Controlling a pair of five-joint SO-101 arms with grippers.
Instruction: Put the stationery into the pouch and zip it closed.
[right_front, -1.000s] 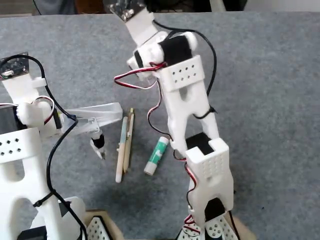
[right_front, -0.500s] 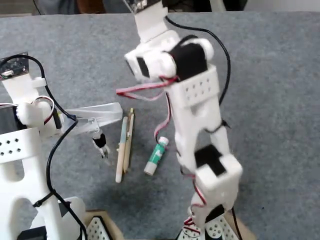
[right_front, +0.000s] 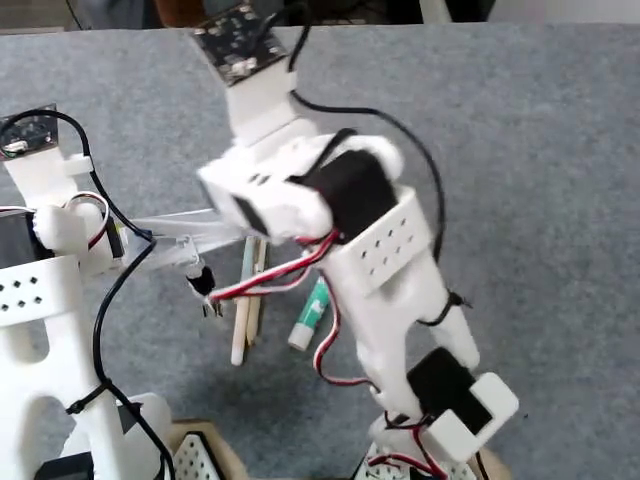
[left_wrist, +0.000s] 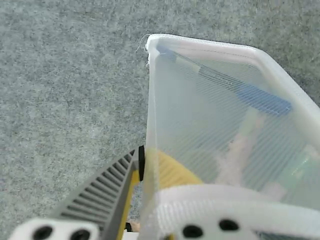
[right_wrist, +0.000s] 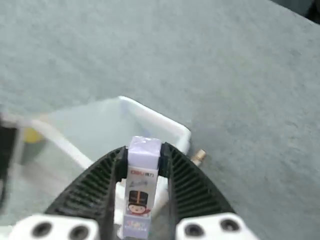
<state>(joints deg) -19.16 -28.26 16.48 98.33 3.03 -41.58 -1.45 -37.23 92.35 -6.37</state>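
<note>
While right hand (right_wrist: 144, 151) clamps one eraser (right_wrist: 141, 192), left hand (left_wrist: 145, 170) pinches one pouch (left_wrist: 210, 115)

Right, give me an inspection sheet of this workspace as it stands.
Surface: grey felt-like table, flat.
Job's things: clear pouch held by the left gripper, a blue pen showing through its wall; eraser in the right gripper by the pouch's rim; two pencils and a glue stick lying on the table.
Clutter: nothing seen.
Grippers: left shut on the pouch, right shut on the eraser.
Cables: red, white and black wires hang from the right arm; a black cable runs along the left arm.
Surroundings: dark shapes beyond the table's far edge, too unclear to name.
</note>
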